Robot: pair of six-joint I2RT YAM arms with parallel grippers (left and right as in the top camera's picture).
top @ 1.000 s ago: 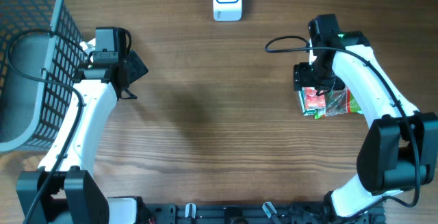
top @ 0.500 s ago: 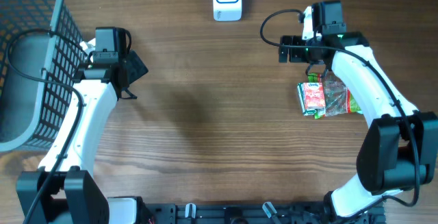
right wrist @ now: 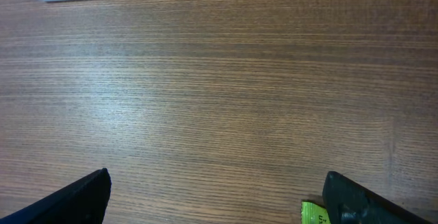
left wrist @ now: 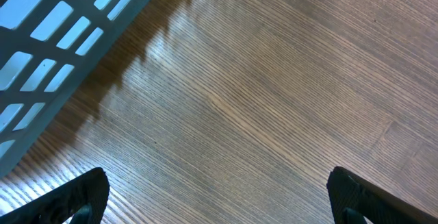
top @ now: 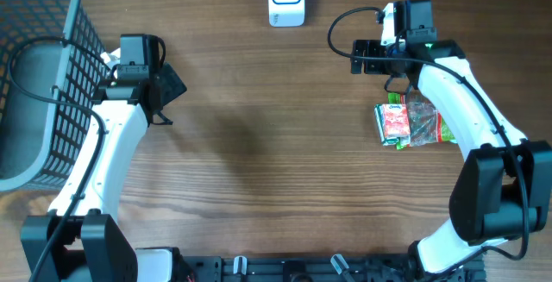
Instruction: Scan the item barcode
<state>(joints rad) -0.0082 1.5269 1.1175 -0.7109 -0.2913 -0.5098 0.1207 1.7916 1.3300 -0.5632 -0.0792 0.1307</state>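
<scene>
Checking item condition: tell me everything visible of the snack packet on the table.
The snack packet is a crinkly, glossy plastic pouch, red and green, with a clear part showing dark contents. It lies flat on the wooden table, right of centre, partly hidden under the right arm. Nothing grips it; no barcode shows.

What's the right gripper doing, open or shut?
Open. The right gripper has fingertips far apart, nothing between them; the snack packet lies unheld.
</scene>
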